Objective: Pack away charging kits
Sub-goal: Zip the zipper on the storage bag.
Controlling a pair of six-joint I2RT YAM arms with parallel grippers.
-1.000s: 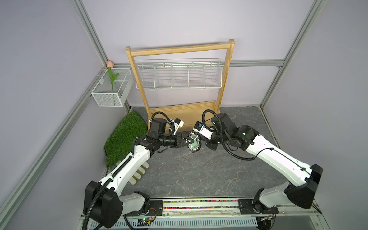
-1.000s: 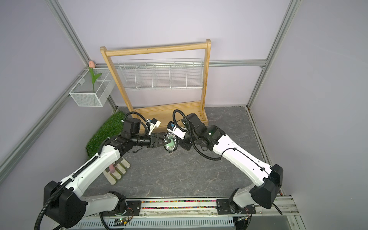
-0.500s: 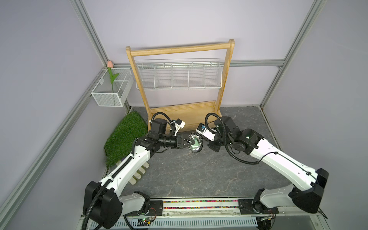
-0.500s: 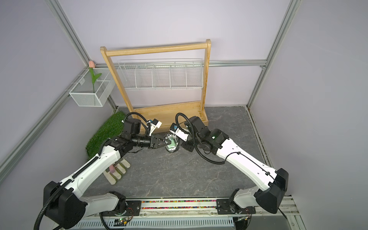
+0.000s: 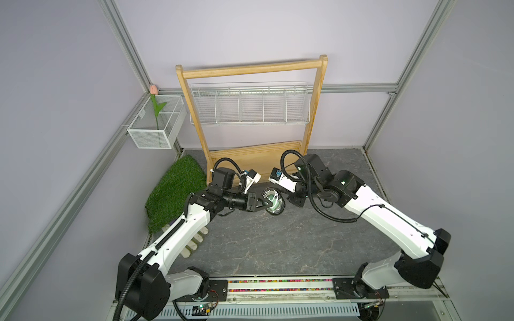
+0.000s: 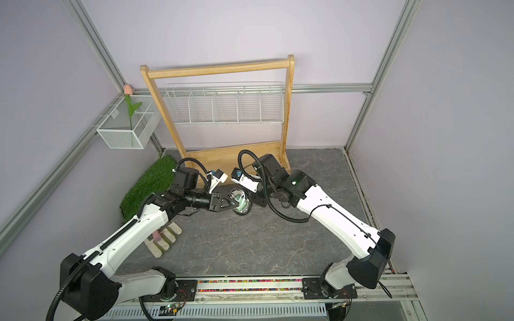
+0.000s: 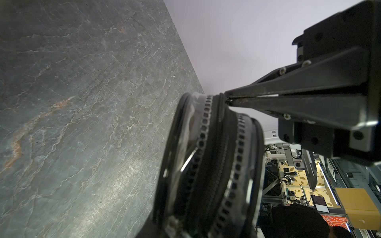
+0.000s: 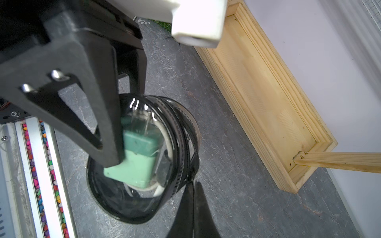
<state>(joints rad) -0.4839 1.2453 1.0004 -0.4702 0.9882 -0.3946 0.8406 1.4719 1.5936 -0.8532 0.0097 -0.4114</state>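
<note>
The clear oval pouch [image 5: 274, 204] [image 6: 241, 205] with the black rim is held on edge above the grey table. Through its clear face [image 8: 123, 202] I see the mint-green charger block [image 8: 136, 164] with the white cable [image 8: 166, 143] curled round it. My left gripper [image 5: 265, 204] [image 6: 235, 204] is shut on the pouch, one of its fingers [image 8: 103, 115] lying across the clear face. My right gripper [image 8: 192, 183] [image 7: 226, 100] [image 5: 286, 196] is shut, its tips pinched on the zipper at the pouch's rim [image 7: 206, 164].
A wooden rack with a wire basket [image 5: 250, 105] and a low wooden tray [image 5: 258, 158] stands right behind the pouch. A grass mat [image 5: 175, 189] lies to the left, and a white wire box [image 5: 155, 125] hangs above it. A beige holder [image 6: 164, 239] sits under the left arm.
The right arm has risen a little while its gripper stays at the pouch's rim. The left arm and the pouch have barely moved.
</note>
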